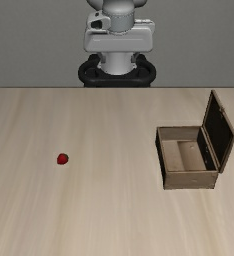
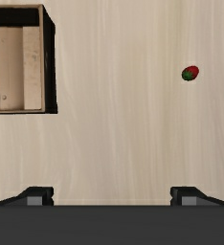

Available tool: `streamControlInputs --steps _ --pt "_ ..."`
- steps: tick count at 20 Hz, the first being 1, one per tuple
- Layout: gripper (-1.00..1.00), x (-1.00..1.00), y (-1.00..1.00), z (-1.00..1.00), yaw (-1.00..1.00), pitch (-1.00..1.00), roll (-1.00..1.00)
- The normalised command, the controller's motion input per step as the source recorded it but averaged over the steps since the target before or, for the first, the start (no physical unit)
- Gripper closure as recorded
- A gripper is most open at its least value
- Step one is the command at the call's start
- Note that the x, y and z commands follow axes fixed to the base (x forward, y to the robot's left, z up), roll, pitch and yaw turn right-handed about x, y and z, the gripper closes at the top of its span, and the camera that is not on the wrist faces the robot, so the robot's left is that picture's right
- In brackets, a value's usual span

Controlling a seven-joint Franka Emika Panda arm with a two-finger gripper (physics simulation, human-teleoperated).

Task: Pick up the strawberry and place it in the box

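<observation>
Altogether, one strawberry (image 1: pixel 62 159) and one open box (image 1: pixel 189 182), well apart.

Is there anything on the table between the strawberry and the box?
No. Only bare wooden table lies between the strawberry and the open box, in both the exterior and wrist views.

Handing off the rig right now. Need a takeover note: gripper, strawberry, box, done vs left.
Gripper: open, holding nothing, up above the table.
Strawberry: lying on the table toward the exterior view's left, well apart from the box, not grasped.
Box: on the table toward the exterior view's right, lid standing open.
Done: nothing yet.
Left: move down to the strawberry, grasp it, carry it across, release it in the box.
</observation>
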Motion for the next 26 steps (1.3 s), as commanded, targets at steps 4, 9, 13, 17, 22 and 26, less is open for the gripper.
streamControlInputs --steps 4,9,13,17,22,26 --pt "-1.00 0.00 -1.00 0.00 0.00 0.00 0.00" --pt "-1.00 0.00 -1.00 0.00 0.00 0.00 0.00" --pt "-1.00 0.00 -1.00 0.00 0.00 0.00 0.00" --pt "-1.00 0.50 -0.50 0.00 0.00 0.00 0.00" --pt "-1.00 1.00 0.00 0.00 0.00 0.00 0.00" --pt "-1.00 1.00 0.00 0.00 0.00 0.00 0.00"
